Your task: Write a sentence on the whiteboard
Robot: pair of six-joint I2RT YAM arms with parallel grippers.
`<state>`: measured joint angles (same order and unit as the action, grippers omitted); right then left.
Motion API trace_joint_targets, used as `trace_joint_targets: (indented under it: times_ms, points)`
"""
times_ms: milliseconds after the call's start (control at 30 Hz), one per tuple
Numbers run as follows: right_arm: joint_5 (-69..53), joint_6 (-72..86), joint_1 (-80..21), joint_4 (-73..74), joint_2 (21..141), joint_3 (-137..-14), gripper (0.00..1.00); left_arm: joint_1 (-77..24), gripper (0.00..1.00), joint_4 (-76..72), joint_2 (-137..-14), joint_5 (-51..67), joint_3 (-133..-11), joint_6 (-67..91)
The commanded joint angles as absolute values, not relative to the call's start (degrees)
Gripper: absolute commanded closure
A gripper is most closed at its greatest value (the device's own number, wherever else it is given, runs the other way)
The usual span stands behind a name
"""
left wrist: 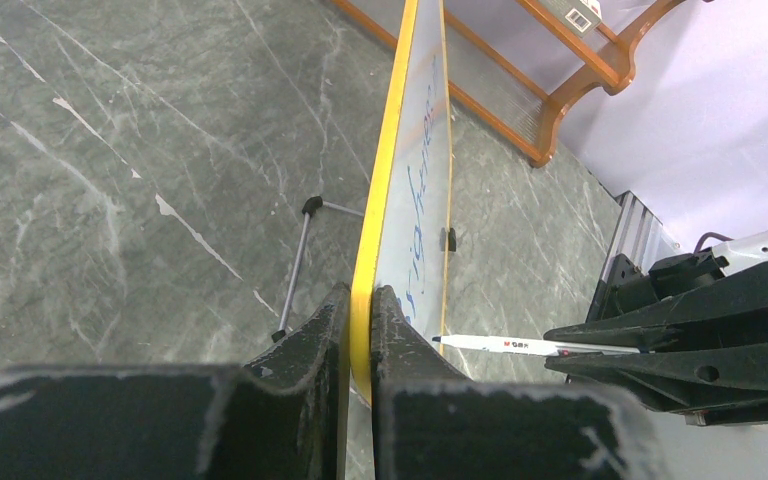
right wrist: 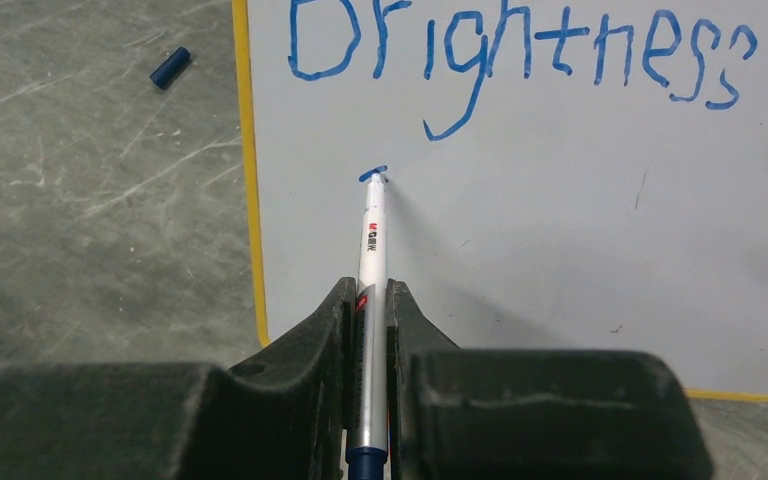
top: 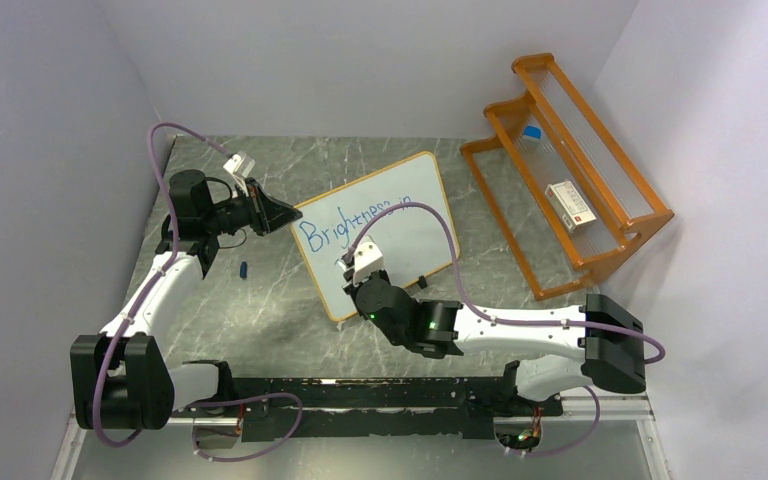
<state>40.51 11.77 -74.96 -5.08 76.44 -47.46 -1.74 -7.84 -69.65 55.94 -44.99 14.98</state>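
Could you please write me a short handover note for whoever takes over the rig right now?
Left gripper: shut on the board edge, holding it steady.
Right gripper: shut on the marker, tip at the board.
Done: first line, "Brightness in".
Left: second line, only one small stroke there.
Cap lies on the table beside the board.

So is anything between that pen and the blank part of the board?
Nothing visible. The marker in the right hand touches the whiteboard at a small blue stroke under the sentence; bare board lies beside it.
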Motion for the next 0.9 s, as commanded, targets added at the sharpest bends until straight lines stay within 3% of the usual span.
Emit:
trace_joint_targets:
  times_ms: [0,867]
  points:
    - [40.4,12.1,-74.8,-5.5,76.8,-47.7,1.00,-2.9,0.95,-1.2,-71.3,51.9,-42.8,11.8]
    - [41.8,12.0,-73.1,-6.8,77.9,-48.6,1.00,-2.9,0.95,-1.1,-71.5,51.9,-42.9,11.6]
